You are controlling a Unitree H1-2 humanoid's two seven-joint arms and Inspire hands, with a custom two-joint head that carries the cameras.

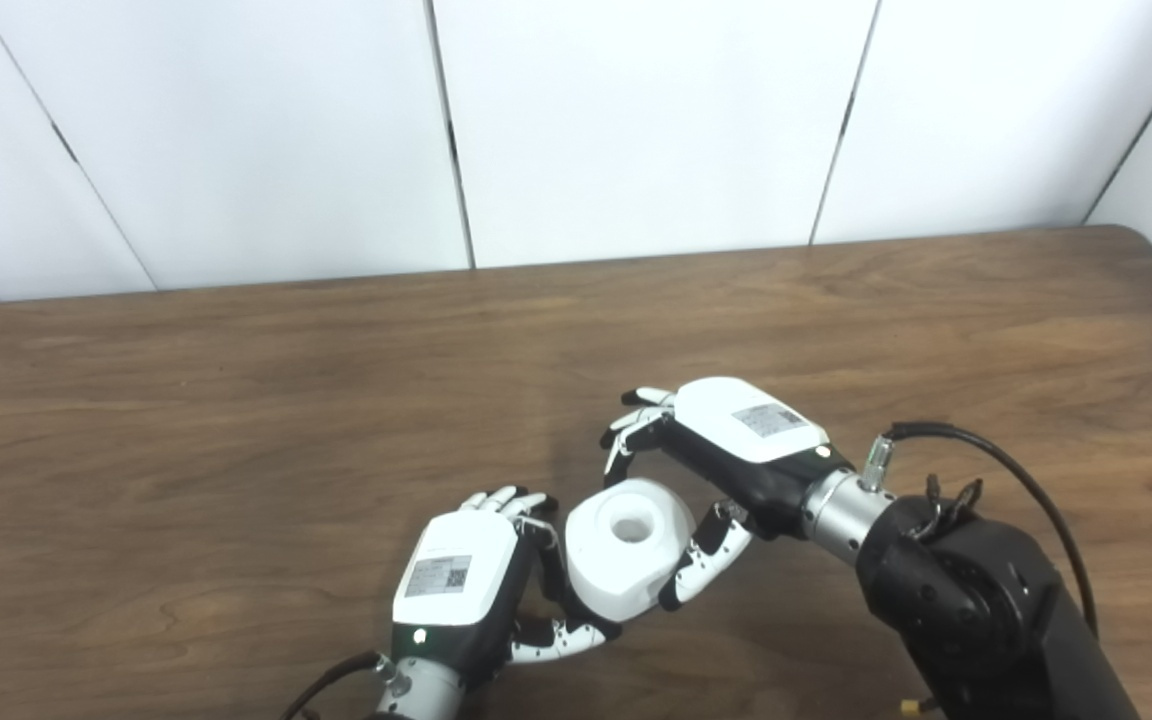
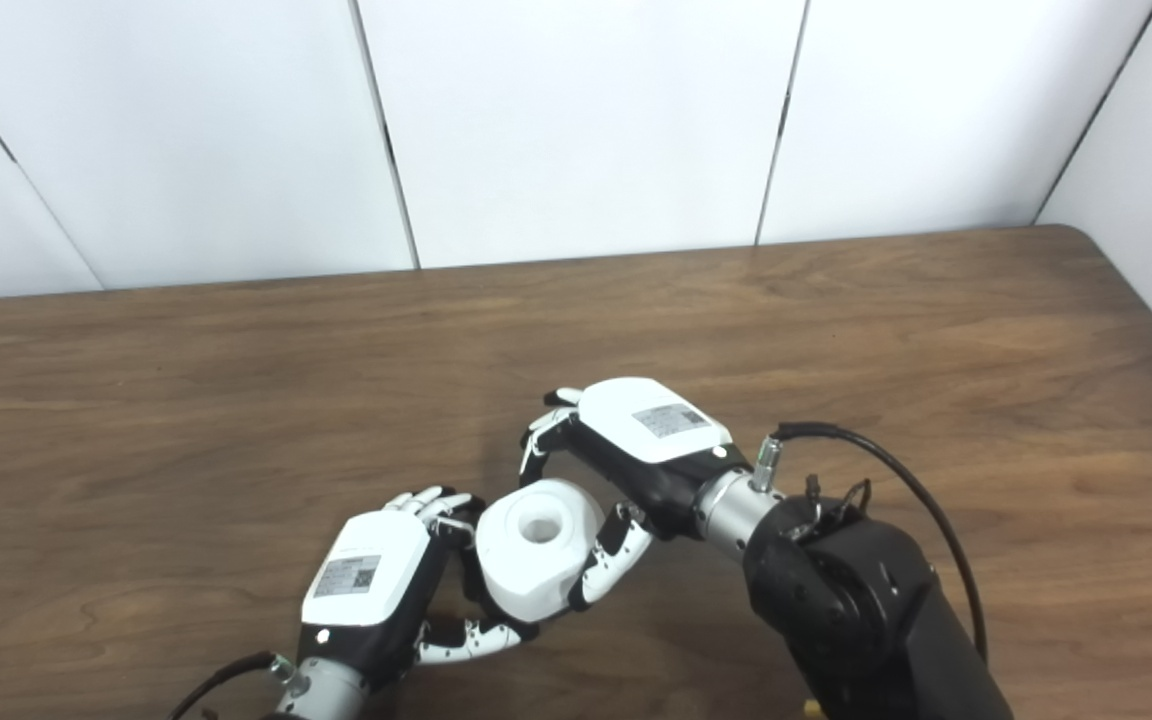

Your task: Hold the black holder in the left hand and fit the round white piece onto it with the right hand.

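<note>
While my left hand [image 1: 461, 590] curls around the holder [image 1: 548, 580] — mostly hidden, so its grip I judge closed on it — the white piece [image 1: 628, 545] sits against it just above the desk [image 1: 236, 420]. My right hand [image 1: 726, 450] brackets the piece, fingers apart — steadying, I think.

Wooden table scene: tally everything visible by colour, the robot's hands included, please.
White: 1, the round white plastic piece with a central hole.
Black-and-white: 2, the left hand and the right hand.
Brown: 1, the wooden table.
Black holder: 0 clearly visible.
Total: 4.
</note>
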